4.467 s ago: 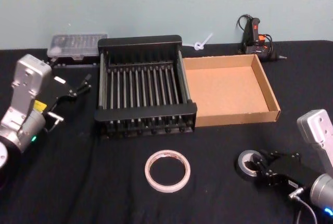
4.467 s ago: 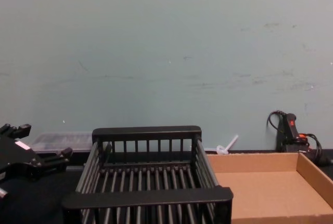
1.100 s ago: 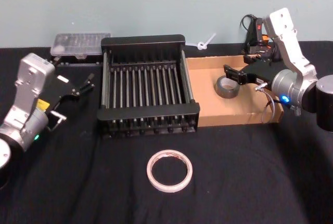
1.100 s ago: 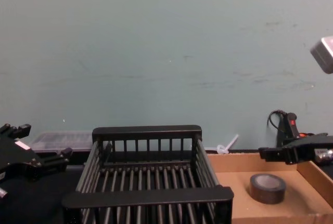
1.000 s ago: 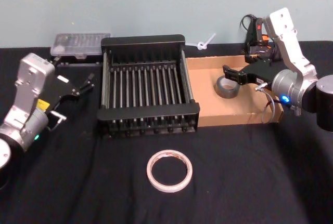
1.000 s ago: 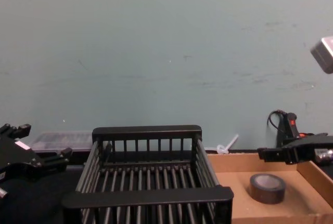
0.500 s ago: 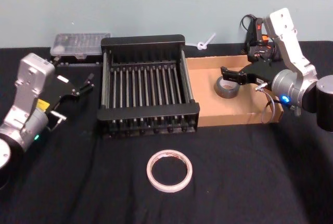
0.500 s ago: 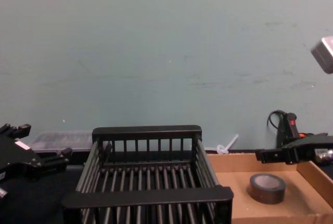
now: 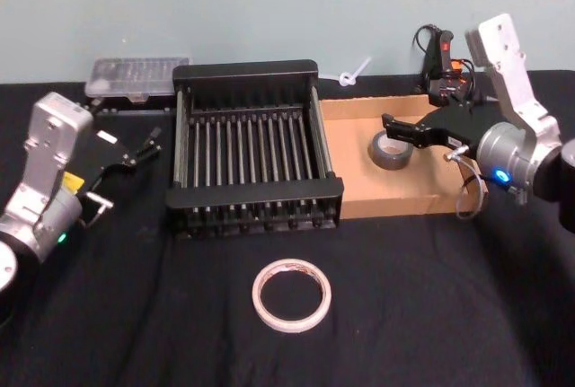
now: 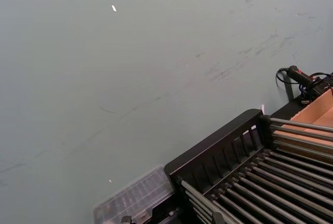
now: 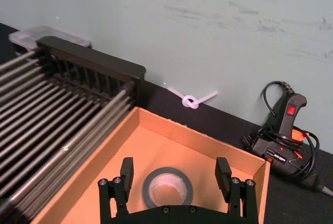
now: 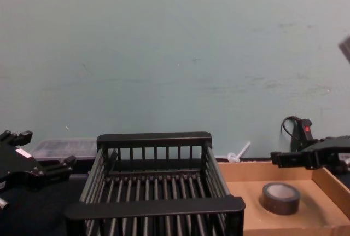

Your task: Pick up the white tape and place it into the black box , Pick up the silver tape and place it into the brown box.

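Note:
The silver tape (image 9: pixel 388 150) lies flat on the floor of the brown box (image 9: pixel 395 204), near its middle. My right gripper (image 9: pixel 395 130) hovers just above it, open, its fingers (image 11: pixel 126 172) spread wider than the silver tape (image 11: pixel 167 188) and not touching it. From the chest view the silver tape (image 12: pixel 281 198) rests below the right gripper (image 12: pixel 285 159). The white tape (image 9: pixel 290 294) lies flat on the black cloth in front of the black box (image 9: pixel 252 203), which holds nothing. My left gripper (image 9: pixel 146 143) is parked open at the table's left.
A clear plastic case (image 9: pixel 135 77) sits behind the black box at the back left. A black tool with a red switch (image 9: pixel 440 64) and its cable lie behind the brown box. A knotted white tie (image 9: pixel 350 74) rests by the wall.
My right gripper's jaws have opened wide off the silver tape, which now rests on the brown box's floor. The right arm has reached farther out and to the left, over the brown box. The left arm is unchanged.

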You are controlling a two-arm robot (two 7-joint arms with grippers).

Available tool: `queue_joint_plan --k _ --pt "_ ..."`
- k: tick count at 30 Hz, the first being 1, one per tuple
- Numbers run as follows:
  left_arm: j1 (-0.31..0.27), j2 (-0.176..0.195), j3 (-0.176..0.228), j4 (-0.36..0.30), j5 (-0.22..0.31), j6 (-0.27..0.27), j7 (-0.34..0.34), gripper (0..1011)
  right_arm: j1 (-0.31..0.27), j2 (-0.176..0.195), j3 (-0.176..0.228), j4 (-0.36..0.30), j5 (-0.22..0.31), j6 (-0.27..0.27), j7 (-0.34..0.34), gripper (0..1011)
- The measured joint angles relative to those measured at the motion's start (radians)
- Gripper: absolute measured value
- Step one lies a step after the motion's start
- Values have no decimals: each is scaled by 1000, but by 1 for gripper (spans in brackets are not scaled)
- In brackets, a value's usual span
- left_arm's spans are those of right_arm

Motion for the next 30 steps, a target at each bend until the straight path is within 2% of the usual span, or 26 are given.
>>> queue_joint_plan --k 7,11,19,20,25,30 --pt "0 0 0 0 0 0 0 1001 -103 48 29 -145 33 -11 15 1002" --pt "0 0 0 0 0 0 0 1001 -153 72 38 -206 44 -24 20 1000" --pt "0 0 0 0 0 0 0 1001 -291 133 63 -348 84 -37 22 1002" --pt "0 0 0 0 0 0 0 1001 -291 133 63 -348 84 -37 22 1000" --pt "0 0 0 0 0 0 0 1001 -361 167 63 -406 97 -40 25 1000" --pt "0 0 0 0 0 0 0 1001 -409 193 44 -432 99 -79 42 1000"
